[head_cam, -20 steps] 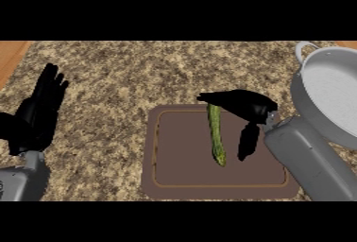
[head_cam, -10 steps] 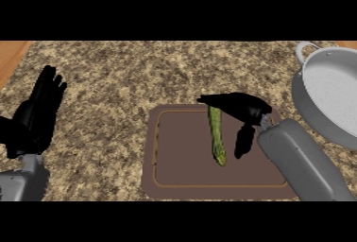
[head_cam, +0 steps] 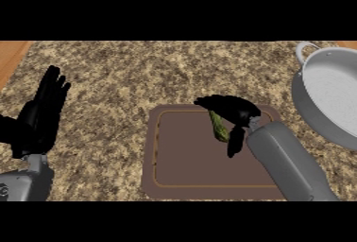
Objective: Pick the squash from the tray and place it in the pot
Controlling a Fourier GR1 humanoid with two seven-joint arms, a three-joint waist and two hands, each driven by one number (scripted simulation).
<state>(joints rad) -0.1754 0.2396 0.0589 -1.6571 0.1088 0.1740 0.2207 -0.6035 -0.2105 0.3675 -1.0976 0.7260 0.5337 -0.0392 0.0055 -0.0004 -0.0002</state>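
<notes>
Fingers of the black right hand stretch nearly straight over the upper end of the long, slim green squash, with the thumb hanging down at the squash's 3 o'clock side, so the hand looks still open, not yet closed around it. The squash lies on the brown rounded-corner tray, toward the tray's 1 o'clock corner; whether it has left the tray's surface cannot be told from this view. Its lower end shows free of the hand. By its look it should be light and stiff, with a smooth skin that could slip, and if held near one end it may swing or tilt; a hold nearer the middle would likely balance better. The grey metal pot with a handle sits at 3 o'clock on the speckled stone bench, well apart from the tray. At 9 o'clock the black left hand rests open, fingers up.
</notes>
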